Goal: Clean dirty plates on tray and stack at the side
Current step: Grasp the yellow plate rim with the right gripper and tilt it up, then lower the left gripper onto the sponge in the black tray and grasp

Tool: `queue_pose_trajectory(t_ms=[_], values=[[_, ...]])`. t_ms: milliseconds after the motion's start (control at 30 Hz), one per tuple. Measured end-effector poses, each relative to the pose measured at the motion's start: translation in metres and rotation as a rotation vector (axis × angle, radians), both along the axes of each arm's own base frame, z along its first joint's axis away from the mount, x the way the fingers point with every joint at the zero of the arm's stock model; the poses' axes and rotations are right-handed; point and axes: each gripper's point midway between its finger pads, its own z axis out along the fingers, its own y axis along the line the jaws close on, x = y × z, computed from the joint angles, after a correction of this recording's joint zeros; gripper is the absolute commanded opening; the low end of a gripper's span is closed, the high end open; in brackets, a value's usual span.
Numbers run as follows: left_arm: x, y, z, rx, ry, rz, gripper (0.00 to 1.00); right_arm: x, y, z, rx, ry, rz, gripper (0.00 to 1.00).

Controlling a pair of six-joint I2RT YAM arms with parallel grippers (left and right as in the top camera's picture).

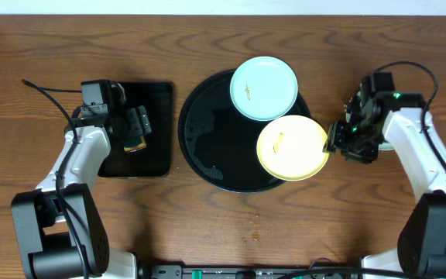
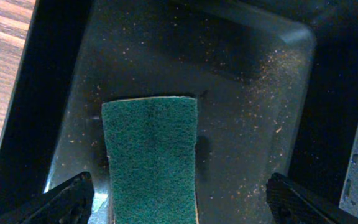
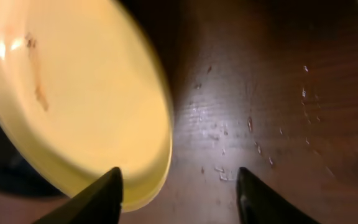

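Observation:
The large round black tray (image 1: 207,147) sits mid-table. A mint-blue plate (image 1: 263,87) with a small smudge rests on its upper right rim. A pale yellow plate (image 1: 293,147) with a brown smear lies on its right side, overhanging the rim. A third plate shows partly behind my right gripper. My right gripper (image 1: 334,139) is open at the yellow plate's right edge. In the right wrist view the plate (image 3: 73,93) has its rim just inside the open jaws (image 3: 179,196), by the left finger. My left gripper (image 1: 138,128) is open over a green sponge (image 2: 150,155), which lies between its fingers (image 2: 179,199), ungripped.
The sponge lies in a smaller rectangular black tray (image 1: 157,101) left of the round tray; its floor (image 2: 247,93) is speckled with crumbs. Bare wood tabletop (image 1: 324,225) lies in front.

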Motion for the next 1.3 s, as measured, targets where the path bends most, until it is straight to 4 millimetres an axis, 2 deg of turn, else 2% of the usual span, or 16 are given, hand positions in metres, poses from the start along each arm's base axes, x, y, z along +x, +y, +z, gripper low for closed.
queue_pose_trajectory(t_ms=[100, 133, 200, 333, 467, 733, 967, 1067, 1300], values=[[0.000, 0.000, 0.000, 0.000, 0.000, 0.000, 0.89, 0.007, 0.002, -0.015, 0.010, -0.049, -0.012, 0.43], [0.000, 0.000, 0.000, 0.000, 0.000, 0.001, 0.89, 0.008, 0.003, -0.019, 0.017, -0.059, -0.015, 0.34], [0.000, 0.000, 0.000, 0.001, 0.000, 0.000, 0.89, 0.006, 0.006, -0.030, 0.036, -0.066, -0.013, 0.24], [0.000, 0.000, 0.000, 0.000, 0.000, 0.000, 0.89, 0.002, 0.009, -0.045, 0.054, -0.077, -0.020, 0.15], [0.000, 0.000, 0.000, 0.000, 0.000, 0.001, 0.89, 0.002, 0.010, -0.048, 0.063, -0.085, -0.023, 0.02], [0.000, 0.000, 0.000, 0.000, 0.000, 0.000, 0.89, 0.013, 0.026, -0.045, 0.076, -0.141, 0.030, 0.01], [0.000, 0.000, 0.000, 0.000, 0.000, 0.000, 0.89, 0.015, 0.068, -0.040, 0.055, -0.192, 0.187, 0.01], [0.000, 0.000, 0.000, 0.000, 0.000, 0.000, 0.89, 0.012, 0.078, -0.040, 0.037, -0.197, 0.227, 0.01], [0.000, 0.000, 0.000, 0.000, 0.000, 0.000, 0.89, 0.010, 0.080, -0.041, 0.001, -0.197, 0.250, 0.01]])
